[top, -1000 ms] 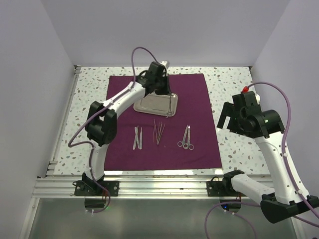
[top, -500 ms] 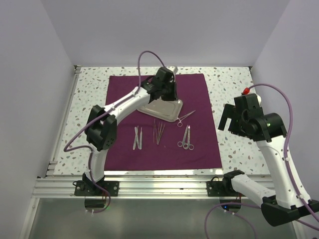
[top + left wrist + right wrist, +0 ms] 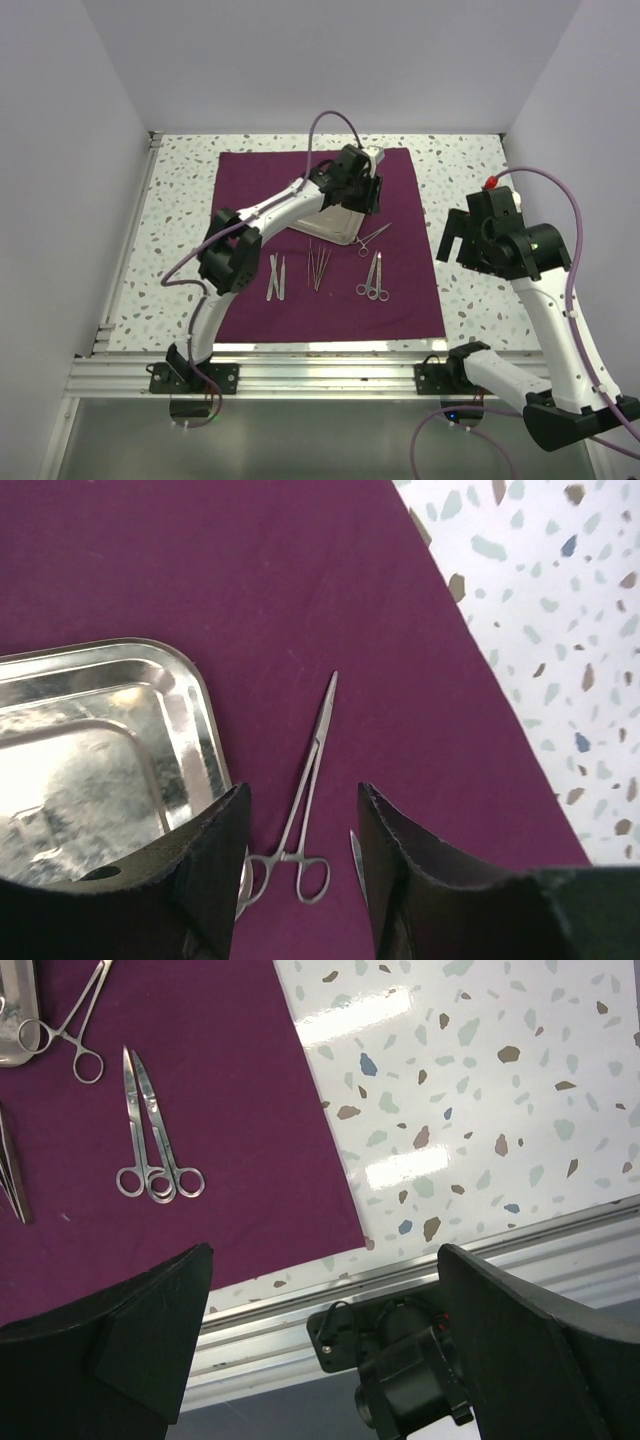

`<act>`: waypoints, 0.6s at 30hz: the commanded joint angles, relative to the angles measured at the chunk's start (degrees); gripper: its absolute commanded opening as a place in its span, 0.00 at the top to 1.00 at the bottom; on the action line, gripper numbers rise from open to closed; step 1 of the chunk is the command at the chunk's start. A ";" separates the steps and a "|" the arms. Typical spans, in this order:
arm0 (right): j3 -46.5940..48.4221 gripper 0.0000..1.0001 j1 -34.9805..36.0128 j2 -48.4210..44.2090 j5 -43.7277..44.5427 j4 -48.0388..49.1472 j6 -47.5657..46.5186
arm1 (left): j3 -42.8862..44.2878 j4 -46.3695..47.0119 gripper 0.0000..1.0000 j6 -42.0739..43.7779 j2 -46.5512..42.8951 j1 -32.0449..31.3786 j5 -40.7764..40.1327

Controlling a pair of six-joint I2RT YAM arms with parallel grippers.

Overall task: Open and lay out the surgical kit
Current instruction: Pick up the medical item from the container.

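The surgical kit lies spread out: a dark purple cloth with a shiny steel tray at its back middle. On the cloth lie tweezers, thin probes, a ring-handled pair and single forceps just right of the tray. My left gripper hovers above the tray's right edge. In the left wrist view it is open, with the forceps lying free on the cloth below, beside the tray. My right gripper hangs wide open and empty over the speckled tabletop just right of the cloth.
Speckled white tabletop surrounds the cloth. An aluminium rail runs along the near edge, and the right arm's base shows under the right gripper. White walls close in the left, back and right sides.
My left arm has swung right across the tray and its gripper has opened. The single forceps now lie on the cloth right of the tray, where nothing lay before. The right arm barely moved.
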 commanded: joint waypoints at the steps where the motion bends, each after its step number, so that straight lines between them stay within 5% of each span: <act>1: 0.42 0.02 -0.23 0.19 1.58 -2.02 -0.23 | 4.72 -0.48 0.49 4.99 4.06 -1.39 0.32; 18: 0.95 0.02 -0.23 1.77 3.43 -3.87 1.70 | 10.09 -3.29 0.51 11.77 13.11 -3.41 -1.88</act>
